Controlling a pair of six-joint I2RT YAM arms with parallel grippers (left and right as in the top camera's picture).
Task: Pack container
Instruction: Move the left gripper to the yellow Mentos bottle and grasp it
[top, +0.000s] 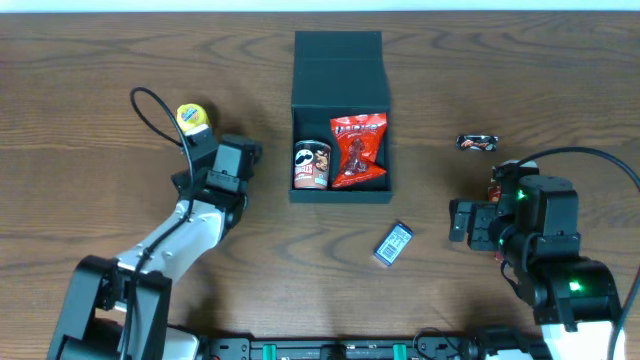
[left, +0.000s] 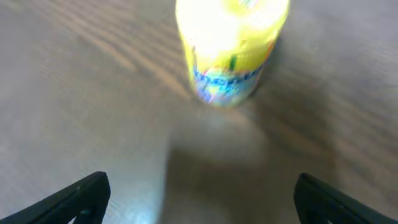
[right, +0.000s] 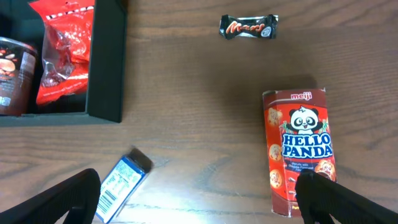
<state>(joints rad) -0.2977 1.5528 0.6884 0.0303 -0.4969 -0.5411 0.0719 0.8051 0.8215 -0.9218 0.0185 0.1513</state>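
Packing is partly done: the dark matte square cardboard container (top: 338, 68), mid-table, holds a round red-and-white can (top: 311, 165) and red foil bag (top: 357, 150). Outside remain a yellow tub (top: 192, 117), blue packet (top: 393, 243), dark candy bar (top: 477, 143) and red biscuit box (right: 301, 149). The left gripper (left: 202, 193) and right gripper (right: 199, 193) stand apart, empty.

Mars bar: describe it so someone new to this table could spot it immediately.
In the overhead view, find the dark square container near the top middle, then look to its right. The Mars bar lies there, just beyond the Hello Panda box. It is the only small black wrapper; its neighbour is a larger red carton.
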